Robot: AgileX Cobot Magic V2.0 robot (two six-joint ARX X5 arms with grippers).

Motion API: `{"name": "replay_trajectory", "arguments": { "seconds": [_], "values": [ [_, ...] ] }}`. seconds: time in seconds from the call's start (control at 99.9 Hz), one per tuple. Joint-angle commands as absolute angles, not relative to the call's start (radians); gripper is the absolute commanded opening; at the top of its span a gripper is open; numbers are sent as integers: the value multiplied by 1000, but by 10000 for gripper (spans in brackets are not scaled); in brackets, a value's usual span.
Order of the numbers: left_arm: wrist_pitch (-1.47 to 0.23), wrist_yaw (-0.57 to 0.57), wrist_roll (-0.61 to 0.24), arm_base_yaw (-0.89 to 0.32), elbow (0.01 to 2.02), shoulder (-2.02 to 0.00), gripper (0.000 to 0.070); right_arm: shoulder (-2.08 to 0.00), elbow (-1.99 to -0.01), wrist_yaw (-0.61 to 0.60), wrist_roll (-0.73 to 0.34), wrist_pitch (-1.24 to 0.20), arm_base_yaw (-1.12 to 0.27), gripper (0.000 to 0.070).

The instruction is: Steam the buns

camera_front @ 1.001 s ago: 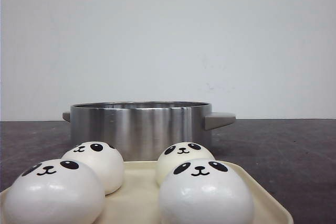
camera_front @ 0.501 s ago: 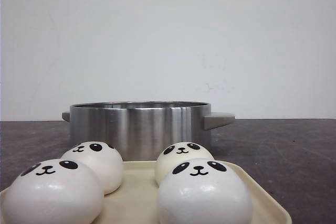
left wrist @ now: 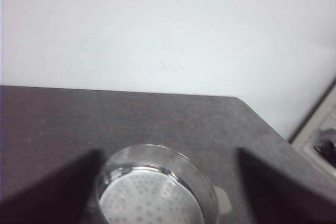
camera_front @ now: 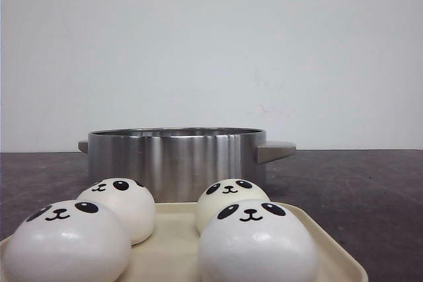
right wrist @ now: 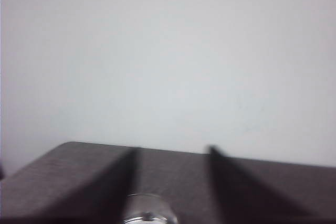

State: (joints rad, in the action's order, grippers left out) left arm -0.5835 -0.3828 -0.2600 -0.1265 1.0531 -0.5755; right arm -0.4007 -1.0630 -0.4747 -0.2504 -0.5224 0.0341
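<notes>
Four buns sit on a cream tray at the table's near edge, before a steel pot. Only the left wrist view shows its perforated insert. Both grippers hang spread, empty.

The pot is brushed metal with a soft sheen. The buns look smooth and slightly glossy, on a matt cream plastic tray. The table is dark, matt, faintly speckled.

A bare test lab: a dark speckled bench stood against a blank white wall, staged with toy-like props.
</notes>
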Motion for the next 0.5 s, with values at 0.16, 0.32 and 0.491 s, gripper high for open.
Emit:
{"name": "replay_trajectory", "arguments": {
  "seconds": [0.16,0.32,0.491],
  "values": [
    [-693,-394,-247,-189,1074,-566,676,-461,-1071,-542,-289,-568,35,700],
    [-760,-393,-238,-250,1072,-570,676,-556,-1071,-516,-222,-624,27,700],
    [-781,-392,-213,-291,1072,-581,676,-665,-1071,-488,-223,-675,-76,700]
  ]
}}
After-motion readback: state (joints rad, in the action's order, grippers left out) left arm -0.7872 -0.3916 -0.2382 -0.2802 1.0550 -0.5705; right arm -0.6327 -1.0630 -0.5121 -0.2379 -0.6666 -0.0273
